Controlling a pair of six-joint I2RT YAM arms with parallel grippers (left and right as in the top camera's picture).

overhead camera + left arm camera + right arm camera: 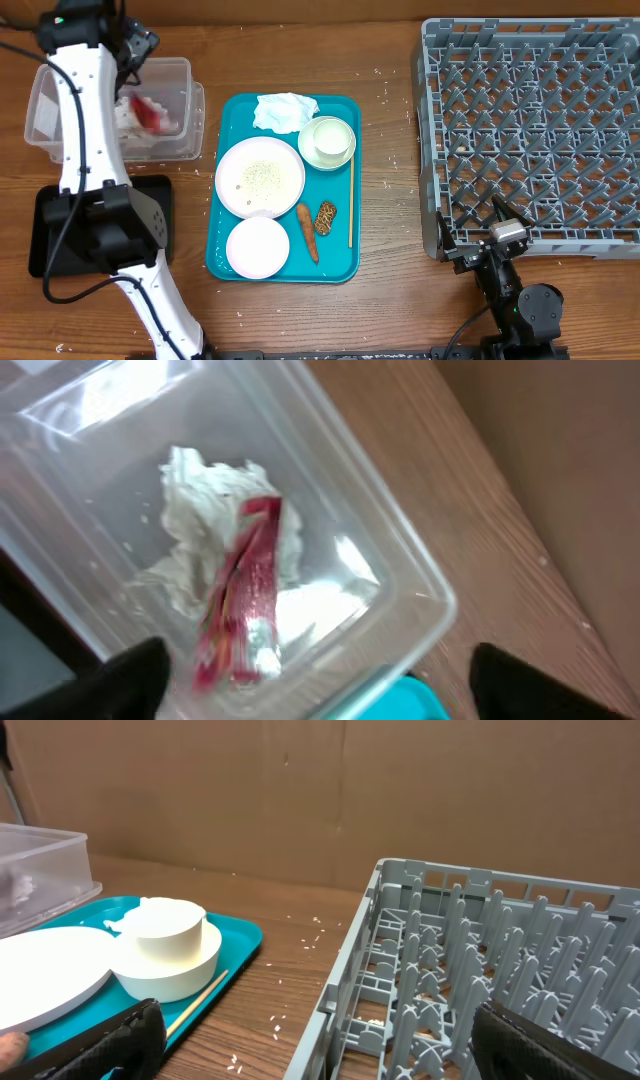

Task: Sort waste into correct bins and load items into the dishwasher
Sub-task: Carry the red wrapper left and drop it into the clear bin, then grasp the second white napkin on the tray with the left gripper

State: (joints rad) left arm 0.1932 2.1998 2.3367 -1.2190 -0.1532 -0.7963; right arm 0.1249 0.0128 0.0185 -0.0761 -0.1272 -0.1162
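Left claw apart above crumpled paper in clear tub, spread visible only from wrist; right claw apart.

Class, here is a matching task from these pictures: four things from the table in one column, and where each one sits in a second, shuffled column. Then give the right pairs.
Column one
1. carrot
2. rice grains
3. small cup
4. crumpled paper with red scrap

Column two
A. in the clear tub
B. standing in a bowl
C. on the teal tray, beside the brown lump
D. on the large plate

Pairs: 1-C, 2-D, 3-B, 4-A
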